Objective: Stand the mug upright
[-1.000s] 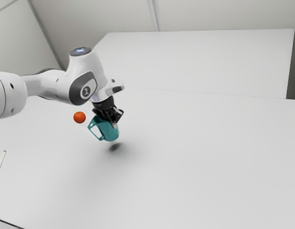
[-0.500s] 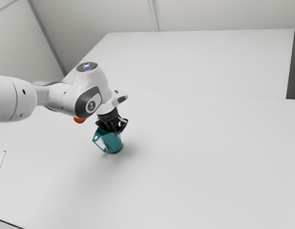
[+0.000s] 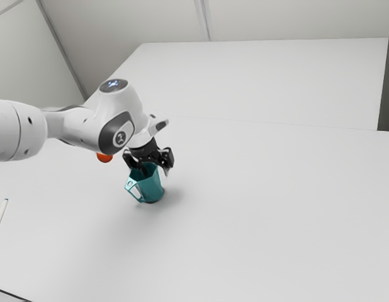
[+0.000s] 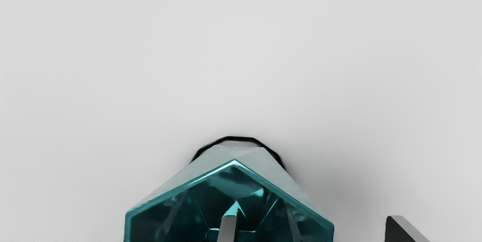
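Fingers on my black gripper [image 3: 155,171] have spread apart since the frame half a second ago, and the teal mug [image 3: 151,186] has straightened a little, staying in nearly the same spot. Let twelve o'clock be the far edge at the top of the exterior view. Seen that way, the white robot arm [image 3: 70,130] reaches in from about nine o'clock and ends just above the mug.

Released is the state of the gripper: it is open and not clamped on the mug. From the wrist view I can tell that one finger [image 4: 227,230] reaches into the mug's mouth, while the other finger [image 4: 403,230] is outside, clear of the wall on that side. Whether the inner finger touches the mug, I cannot tell.

As for the mug, it is on the white table [image 3: 257,207], mouth up and base down — whether a slight lean remains, I cannot say. Its handle [image 3: 135,190] points to roughly eight o'clock, and a soft shadow lies beside the base.

Out from the mug at ten o'clock is an orange [image 3: 104,158], partly hidden behind the arm. Well apart from both, between eight and nine o'clock, lies a white pen [image 3: 2,211] with a dark blue end.
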{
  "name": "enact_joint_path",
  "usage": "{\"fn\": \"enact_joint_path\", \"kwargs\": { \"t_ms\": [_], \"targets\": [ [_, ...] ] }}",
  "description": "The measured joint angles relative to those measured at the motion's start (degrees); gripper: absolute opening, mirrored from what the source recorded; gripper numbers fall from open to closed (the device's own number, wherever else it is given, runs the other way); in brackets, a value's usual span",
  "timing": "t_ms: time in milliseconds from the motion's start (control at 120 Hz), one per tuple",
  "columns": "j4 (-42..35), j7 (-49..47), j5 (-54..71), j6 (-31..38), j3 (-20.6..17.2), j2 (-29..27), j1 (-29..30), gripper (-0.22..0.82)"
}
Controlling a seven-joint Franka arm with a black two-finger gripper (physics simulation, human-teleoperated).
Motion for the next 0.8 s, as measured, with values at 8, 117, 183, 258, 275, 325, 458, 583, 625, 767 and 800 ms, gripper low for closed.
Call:
{"fn": "enact_joint_path", "kwargs": {
  "t_ms": [8,117,183,258,275,325,458,583,625,767,800],
  "targets": [
    [0.0,0.0,0.0,-0.1,0.0,-0.1,0.0,0.41],
    [0.1,-0.4,0.0,-1.0,0.0,-2.2,-0.1,0.49],
    [0.2,-0.6,0.0,-1.8,0.0,-3.9,-0.2,0.52],
    [0.3,-0.8,0.0,-3.5,0.1,-6.4,-0.2,0.54],
    [0.4,-0.9,0.0,-3.9,0.1,-6.9,-0.3,0.55],
    [0.8,-1.0,-0.1,-5.1,0.2,-8.3,-0.5,0.56],
    [6.4,-0.9,0.0,-10.8,0.3,-9.2,-1.6,0.58],
    [11.4,0.1,0.1,-16.4,0.3,-9.2,-1.9,0.59],
    [13.3,0.4,0.2,-18.3,0.3,-9.1,-1.9,0.59],
    [20.9,1.2,0.4,-25.1,0.2,-8.0,-2.4,0.60],
    [22.7,1.3,0.6,-26.7,0.2,-7.7,-2.7,0.60]
  ]
}}
